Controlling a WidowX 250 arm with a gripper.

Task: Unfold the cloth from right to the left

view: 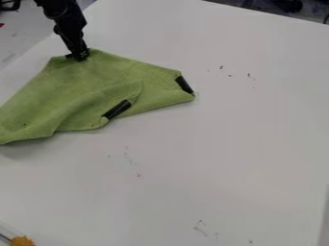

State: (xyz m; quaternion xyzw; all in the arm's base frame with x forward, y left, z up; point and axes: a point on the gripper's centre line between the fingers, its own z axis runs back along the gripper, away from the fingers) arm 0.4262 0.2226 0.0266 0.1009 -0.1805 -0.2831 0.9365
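Note:
The black gripper (78, 55) hangs down from the upper left, its lower end at the top edge of the green cloth (83, 89). The cloth lies across the left part of the white table, partly folded over itself, with a raised, rumpled fold along its lower middle. One black strip (117, 109) shows near the cloth's lower edge, and another black strip (184, 85) is at its right corner. The cloth's left end runs to the view's left edge. Whether the gripper holds the cloth is unclear.
The white table (237, 144) spreads to the right and below the cloth, with small dark marks on its surface. An orange-yellow object (22, 241) sits at the bottom left corner. Dark items lie beyond the table's far edge at the top right.

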